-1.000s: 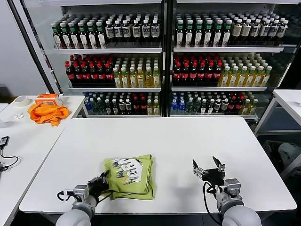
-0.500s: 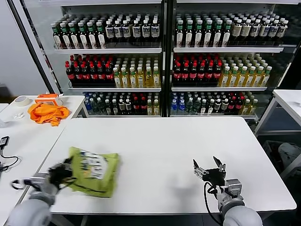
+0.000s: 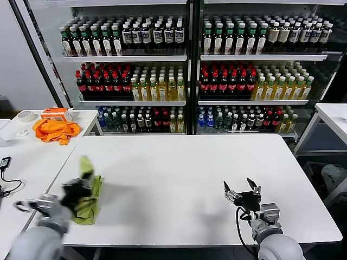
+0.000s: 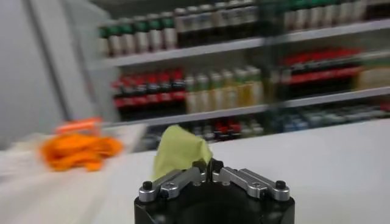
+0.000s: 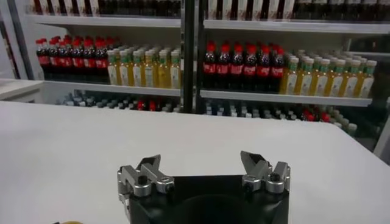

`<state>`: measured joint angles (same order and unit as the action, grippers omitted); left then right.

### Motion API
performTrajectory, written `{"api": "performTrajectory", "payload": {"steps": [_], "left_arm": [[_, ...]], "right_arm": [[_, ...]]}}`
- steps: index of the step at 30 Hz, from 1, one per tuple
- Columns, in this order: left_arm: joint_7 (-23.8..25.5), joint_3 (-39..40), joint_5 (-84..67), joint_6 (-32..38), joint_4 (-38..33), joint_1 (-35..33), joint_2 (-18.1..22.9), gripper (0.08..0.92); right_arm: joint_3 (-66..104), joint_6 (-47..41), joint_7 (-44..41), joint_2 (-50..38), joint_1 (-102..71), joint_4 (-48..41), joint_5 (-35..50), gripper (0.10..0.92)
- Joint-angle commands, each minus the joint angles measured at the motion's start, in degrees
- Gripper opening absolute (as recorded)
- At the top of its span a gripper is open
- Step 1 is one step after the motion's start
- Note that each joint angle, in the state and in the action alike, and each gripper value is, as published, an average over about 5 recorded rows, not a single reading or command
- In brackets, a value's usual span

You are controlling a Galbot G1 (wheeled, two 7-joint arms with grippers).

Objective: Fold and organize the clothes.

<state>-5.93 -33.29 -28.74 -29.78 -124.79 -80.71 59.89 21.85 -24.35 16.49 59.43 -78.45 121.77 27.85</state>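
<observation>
The clothes, a light yellow-green T-shirt (image 3: 92, 201), hang bunched and folded at the left edge of the white table (image 3: 179, 168). My left gripper (image 3: 76, 190) is shut on the shirt's edge and holds it off the tabletop. In the left wrist view the shirt (image 4: 180, 149) rises as a pale flap from between the closed fingers of the left gripper (image 4: 208, 168). The printed graphic is hidden. My right gripper (image 3: 242, 190) hovers above the front right of the table, open and holding nothing; the right wrist view shows this same gripper (image 5: 201, 161) with its jaws wide apart over bare tabletop.
A bright orange cloth (image 3: 54, 130) and a tape roll (image 3: 24, 115) lie on the side table at far left. A black device with a cable (image 3: 4, 162) is on that table too. Drink shelves (image 3: 187, 81) fill the wall behind the table.
My left gripper has swept the shirt from the front middle of the table to its left edge, and the shirt has gone from flat to bunched. The right arm has not moved.
</observation>
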Motion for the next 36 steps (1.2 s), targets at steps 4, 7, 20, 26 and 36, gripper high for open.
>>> {"api": "performTrajectory", "payload": {"steps": [4, 7, 20, 26, 36], "left_arm": [[1.6, 29.4, 4.2, 0.7, 3.8, 10.2, 13.2, 0.099], [-0.2, 29.7, 3.5, 0.9, 6.2, 11.4, 14.0, 0.099], [2.8, 22.7, 10.6, 10.4, 5.8, 12.3, 11.7, 0.38], [3.2, 10.7, 12.9, 13.0, 7.0, 8.6, 4.1, 0.553], [2.8, 6.5, 14.2, 14.8, 7.1, 2.6, 4.0, 0.805]], "right_arm": [[0.5, -0.1, 0.0, -0.4, 0.8, -0.5, 0.1, 0.823], [0.2, -0.1, 0.0, -0.3, 1.0, -0.6, 0.1, 0.823], [-3.3, -1.3, -3.1, -0.7, 4.4, -0.3, 4.4, 0.823], [-14.7, -6.8, -1.7, 1.3, 8.4, 1.3, 12.9, 0.823], [-27.9, -7.6, -1.4, 5.0, 23.7, -13.4, 13.1, 0.823]]}}
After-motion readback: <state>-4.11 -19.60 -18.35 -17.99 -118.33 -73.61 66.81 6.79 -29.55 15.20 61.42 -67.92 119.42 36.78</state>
